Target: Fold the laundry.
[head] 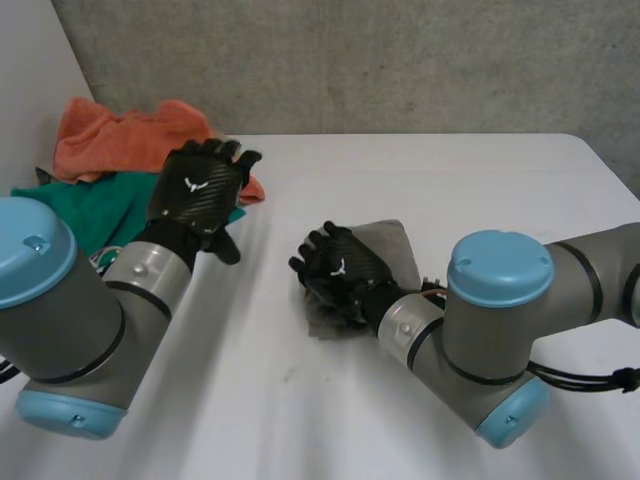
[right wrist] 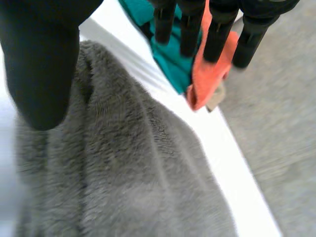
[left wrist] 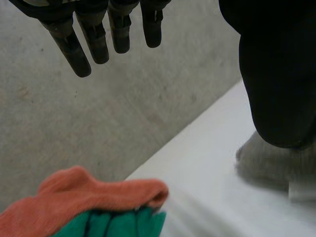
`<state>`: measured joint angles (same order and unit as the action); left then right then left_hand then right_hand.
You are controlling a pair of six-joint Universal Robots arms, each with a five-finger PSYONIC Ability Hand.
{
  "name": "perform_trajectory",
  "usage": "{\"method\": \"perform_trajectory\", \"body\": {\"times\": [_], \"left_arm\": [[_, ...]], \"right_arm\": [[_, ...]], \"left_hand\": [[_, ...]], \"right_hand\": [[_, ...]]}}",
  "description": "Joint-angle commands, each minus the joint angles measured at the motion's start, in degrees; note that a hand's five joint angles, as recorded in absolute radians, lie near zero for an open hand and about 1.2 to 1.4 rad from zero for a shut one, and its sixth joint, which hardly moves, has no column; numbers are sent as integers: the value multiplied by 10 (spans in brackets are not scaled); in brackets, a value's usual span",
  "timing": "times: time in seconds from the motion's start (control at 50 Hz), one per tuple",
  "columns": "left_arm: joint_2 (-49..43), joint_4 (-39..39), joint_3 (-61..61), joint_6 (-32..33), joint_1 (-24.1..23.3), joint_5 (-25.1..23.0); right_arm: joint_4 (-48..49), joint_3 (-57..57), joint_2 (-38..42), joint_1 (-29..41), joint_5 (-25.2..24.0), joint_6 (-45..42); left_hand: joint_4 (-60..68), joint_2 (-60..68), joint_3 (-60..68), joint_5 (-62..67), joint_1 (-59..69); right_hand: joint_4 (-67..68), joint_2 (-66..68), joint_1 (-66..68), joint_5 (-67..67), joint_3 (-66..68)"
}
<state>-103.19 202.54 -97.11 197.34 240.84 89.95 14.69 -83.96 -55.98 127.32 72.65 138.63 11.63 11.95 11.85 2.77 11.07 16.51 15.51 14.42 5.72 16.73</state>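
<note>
Nearest, bottom corners: left arm (head: 60, 310) and right arm (head: 490, 320) over the white table (head: 300, 420). The left hand (head: 195, 188), fingers straight and holding nothing, hovers by the green towel (head: 95, 205) and orange towel (head: 110, 135) at upper left. At centre, the right hand (head: 337, 268) sits over the grey towel (head: 392, 245).

Left wrist view: its straight fingers (left wrist: 96, 42) hang apart from both towels.

Right wrist view: fingers (right wrist: 217, 34) straight, nothing gripped, grey towel (right wrist: 128, 182) under the palm.

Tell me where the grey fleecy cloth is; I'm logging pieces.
In the head view the grey fleecy cloth lies on the white table beneath the right hand, right of the orange towel and green cloth.
</note>
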Motion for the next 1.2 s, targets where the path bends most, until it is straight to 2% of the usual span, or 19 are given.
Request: {"method": "perform_trajectory", "body": {"times": [0.02,0.06,0.08,0.18,0.22,0.32,0.44,0.54,0.6,0.68,0.76,0.9,0.98,1.0,1.06,1.08,1.16,1.2], "left_arm": [[-56,-7,100,-97,-35,25],[-85,-16,137,-107,-62,33],[-117,-34,176,-111,-90,40],[-227,-124,311,-115,-136,55],[-263,-153,353,-116,-141,64],[-355,-217,451,-114,-160,121],[-380,-232,443,-103,-159,161],[-386,-247,424,-57,-149,161],[-394,-253,414,-31,-146,161],[-392,-254,409,-28,-147,158],[-377,-251,410,-28,-149,148],[-267,-227,405,-29,-137,79],[-235,-219,397,-28,-108,8],[-227,-221,395,-29,-100,-32],[-212,-223,392,-30,-94,-109],[-204,-228,389,-32,-93,-164],[-191,-255,380,-39,-90,-277],[-189,-266,379,-42,-88,-301]], "right_arm": [[-32,8,-75,-87,27,189],[-40,6,-93,-118,27,247],[-56,8,-105,-139,26,294],[-133,35,-100,-169,14,375],[-154,51,-90,-169,13,373],[-210,120,-1,-168,7,361],[-261,175,68,-168,-43,361],[-270,209,120,-164,-22,353],[-273,212,126,-163,-3,335],[-273,210,116,-162,18,278],[-262,176,47,-169,33,259],[-175,75,-45,-174,62,260],[-135,-5,-69,-192,71,261],[-135,-30,-71,-195,69,263],[-131,-66,-70,-194,64,272],[-128,-86,-70,-193,62,282],[-113,-105,-63,-186,37,326],[-94,-108,-59,-186,18,346]], "left_hand": [[-12,-16,-15,-24,-7],[-12,-16,-15,-24,-7],[-9,-12,-11,-21,-4],[6,3,4,-5,12],[6,3,4,-5,12],[6,3,4,-5,12],[3,-1,0,-9,8],[-2,-6,-5,-14,3],[-6,-9,-8,-17,0],[-9,-12,-11,-21,-4],[-12,-16,-15,-24,-7],[-16,-20,-19,-28,-11],[-16,-20,-19,-28,-11],[-16,-20,-19,-28,-11],[-14,-17,-16,-26,-9],[-14,-17,-16,-26,-9],[-11,-14,-13,-22,-5],[-9,-12,-11,-21,-4]], "right_hand": [[-65,-55,-44,-57,-67],[-65,-55,-44,-57,-67],[-65,-55,-44,-57,-67],[-65,-55,-44,-57,-67],[-65,-55,-44,-57,-67],[-65,-55,-44,-57,-67],[-65,-55,-44,-57,-67],[-65,-55,-44,-57,-67],[-65,-55,-44,-57,-67],[-65,-55,-44,-57,-67],[-65,-55,-44,-57,-67],[-65,-55,-44,-57,-67],[-65,-55,-44,-57,-67],[-65,-55,-44,-57,-67],[-65,-55,-44,-57,-67],[-65,-55,-44,-57,-67],[-65,-55,-44,-57,-67],[-65,-55,-44,-57,-67]]}}
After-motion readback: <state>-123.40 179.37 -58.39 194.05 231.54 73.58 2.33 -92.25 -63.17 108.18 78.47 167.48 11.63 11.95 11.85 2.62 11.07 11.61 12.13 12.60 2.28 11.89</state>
